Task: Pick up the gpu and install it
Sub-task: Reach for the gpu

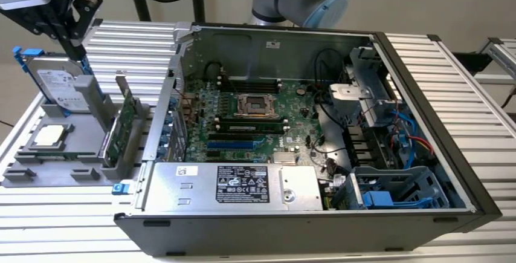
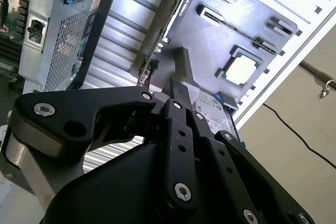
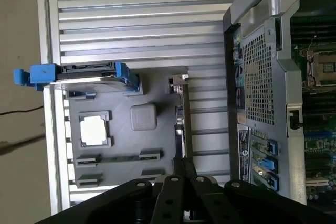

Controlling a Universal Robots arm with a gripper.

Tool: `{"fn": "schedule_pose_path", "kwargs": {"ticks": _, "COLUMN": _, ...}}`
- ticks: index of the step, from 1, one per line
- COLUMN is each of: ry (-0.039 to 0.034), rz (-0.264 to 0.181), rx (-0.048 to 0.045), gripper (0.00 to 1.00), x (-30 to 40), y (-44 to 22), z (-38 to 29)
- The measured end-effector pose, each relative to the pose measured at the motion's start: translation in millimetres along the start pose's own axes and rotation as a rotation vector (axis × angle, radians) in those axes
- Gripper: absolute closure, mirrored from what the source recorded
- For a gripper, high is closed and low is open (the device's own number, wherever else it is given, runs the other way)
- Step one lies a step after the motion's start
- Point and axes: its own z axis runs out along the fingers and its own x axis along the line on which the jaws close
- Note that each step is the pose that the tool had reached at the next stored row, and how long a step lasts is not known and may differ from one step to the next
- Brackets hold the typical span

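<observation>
Upright on its long edge in a slot of a grey plastic holder stands the gpu (image 1: pixel 127 125), a thin flat card with a green circuit-board face; nothing grips it. In both wrist views it shows edge-on (image 3: pixel 180 124) (image 2: pixel 178 9). The holder (image 1: pixel 48 175) lies on a ribbed aluminium table (image 1: pixel 451 75), just beside the open side of a black tower computer case (image 1: pixel 282 227) and to the exterior view's left of it. In the same holder, a silver hard drive with blue rails (image 1: pixel 57 84) stands upright farther to the exterior view's left, and a small square silver CPU chip (image 1: pixel 50 135) lies flat. Inside the case, a green motherboard (image 1: pixel 241 130) lies exposed. The black two-fingered gripper (image 1: pixel 78 50) hangs above the holder, nearest the hard drive's top edge, touching nothing; its jaws are pressed together and empty (image 3: pixel 184 163).
</observation>
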Motion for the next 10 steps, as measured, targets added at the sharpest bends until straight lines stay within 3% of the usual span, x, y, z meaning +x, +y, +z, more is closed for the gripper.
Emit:
{"fn": "schedule_pose_path", "kwargs": {"ticks": 1, "ry": 0.0000, "rz": 0.000, "rx": 0.0001, "gripper": 1.00, "x": 0.0, "y": 0.0, "z": 0.0}}
{"fn": "schedule_pose_path", "kwargs": {"ticks": 2, "ry": 0.0001, "rz": 0.000, "rx": 0.0000, "gripper": 0.00, "x": 0.0, "y": 0.0, "z": 0.0}}
{"fn": "schedule_pose_path", "kwargs": {"ticks": 10, "ry": 0.0001, "rz": 0.000, "rx": -0.0004, "gripper": 0.00, "x": 0.3, "y": 0.0, "z": 0.0}}
